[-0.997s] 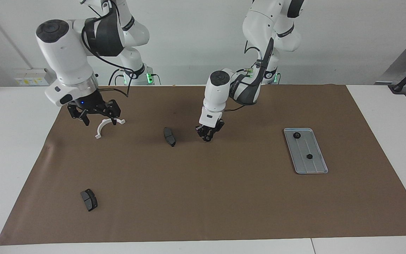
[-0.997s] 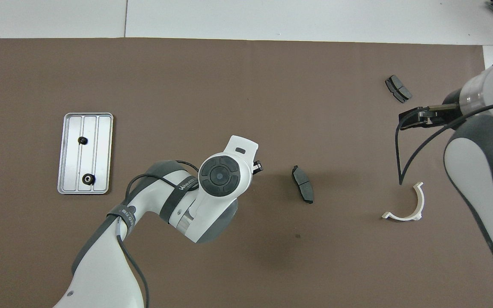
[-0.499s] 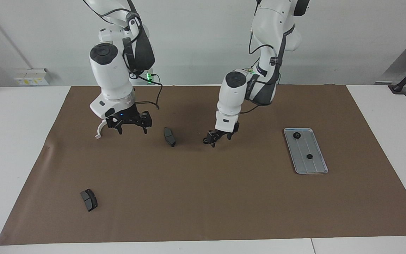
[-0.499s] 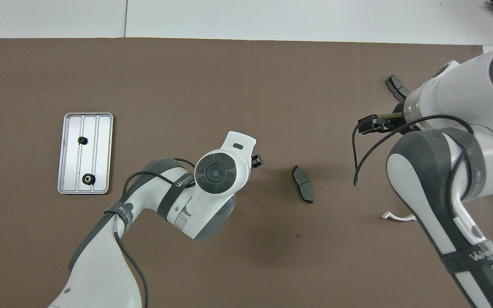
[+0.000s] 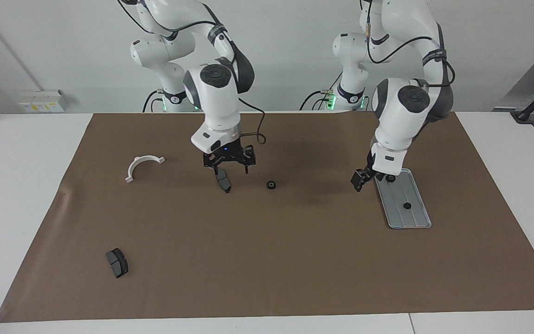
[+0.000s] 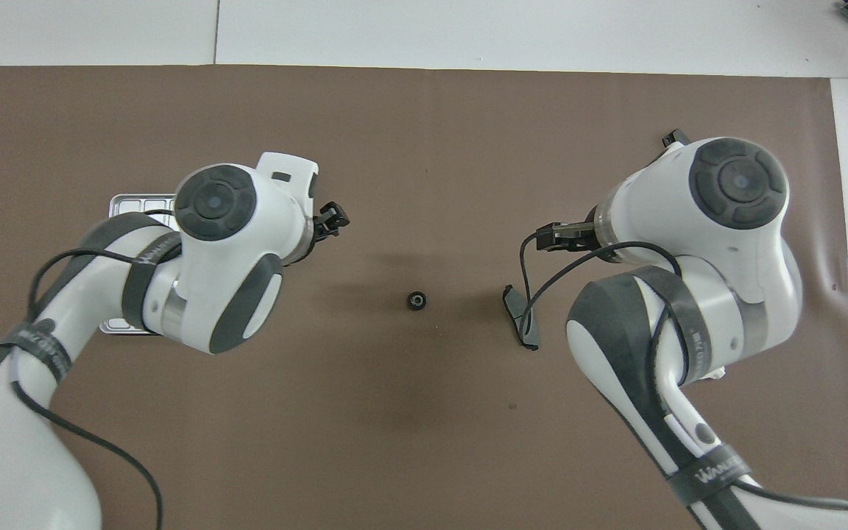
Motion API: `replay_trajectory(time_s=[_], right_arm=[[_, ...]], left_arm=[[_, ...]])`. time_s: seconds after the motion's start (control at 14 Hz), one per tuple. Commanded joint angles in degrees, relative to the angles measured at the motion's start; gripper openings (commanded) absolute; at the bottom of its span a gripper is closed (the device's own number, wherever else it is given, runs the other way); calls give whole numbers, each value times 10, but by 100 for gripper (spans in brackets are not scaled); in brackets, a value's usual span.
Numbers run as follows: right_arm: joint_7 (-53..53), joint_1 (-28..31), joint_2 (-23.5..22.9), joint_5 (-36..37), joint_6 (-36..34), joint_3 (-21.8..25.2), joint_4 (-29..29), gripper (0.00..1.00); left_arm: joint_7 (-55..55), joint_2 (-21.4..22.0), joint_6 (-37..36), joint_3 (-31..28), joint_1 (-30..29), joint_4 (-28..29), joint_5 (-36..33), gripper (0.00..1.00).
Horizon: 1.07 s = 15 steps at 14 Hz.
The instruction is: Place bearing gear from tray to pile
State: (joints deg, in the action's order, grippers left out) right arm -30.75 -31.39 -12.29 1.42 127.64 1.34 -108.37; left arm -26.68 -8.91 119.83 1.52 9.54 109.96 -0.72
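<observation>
**Gear delivered mid-mat as both arms shift**

White-walled lab, brown paper mat [image 5: 267, 260] spread across a white counter [image 5: 21, 185]: a small black round bearing gear [image 5: 271, 185] now lies alone on the mat, just beside a dark grey curved brake pad [image 5: 223, 180] and toward the right arm's end from the tray. A second ago no gear lay there; the left claw [image 5: 359, 180] hung low over that very spot with its fingers nearly together. That claw now stands spread and empty above the mat, just off the near-robot corner of the flat silver-grey ridged metal tray [image 5: 413, 218]. One small black gear [image 5: 406, 205] shows on the tray, and another dark part [image 5: 390, 178] sits at the tray's robot-side end, partly masked by the claw.

The right claw [image 5: 228, 166], fingers spread and holding nothing, has swept in from the white half-ring bracket [image 5: 141, 165] and now hovers over the brake pad; it does not touch the pad. A second dark grey brake pad [image 5: 117, 262] lies well apart, farther from the robots at the right arm's end.

Judging by the layout, one transfer looks finished, with the gear dropped among the scattered pile parts, and the left arm seems placed to fetch another from the tray.
</observation>
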Motion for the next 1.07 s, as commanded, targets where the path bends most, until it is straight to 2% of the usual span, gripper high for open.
replay_trajectory(time_s=[0.0,0.21,0.43,0.64,0.85,0.93,1.0], right_arm=[[-26,-29,-39,-3,54,2,0,100],[-35,-63,-79,-1,86,2,0,100],[-41,-73,-113,10,124,3,2,100],[-41,-75,-121,17,129,3,0,100],[-41,-75,-121,19,130,3,-2,99],[-41,-75,-126,19,132,3,-2,91],[-41,-83,-129,19,133,3,-1,90]], left_arm=[[143,32,13,9,-52,65,-5,88],[268,50,60,9,-90,116,-2,87],[336,74,110,9,-106,186,-1,86],[352,100,185,9,-109,267,-1,83],[353,115,200,9,-109,302,-1,79],[353,116,201,9,-109,306,-1,78],[352,117,201,8,-112,308,-1,77]])
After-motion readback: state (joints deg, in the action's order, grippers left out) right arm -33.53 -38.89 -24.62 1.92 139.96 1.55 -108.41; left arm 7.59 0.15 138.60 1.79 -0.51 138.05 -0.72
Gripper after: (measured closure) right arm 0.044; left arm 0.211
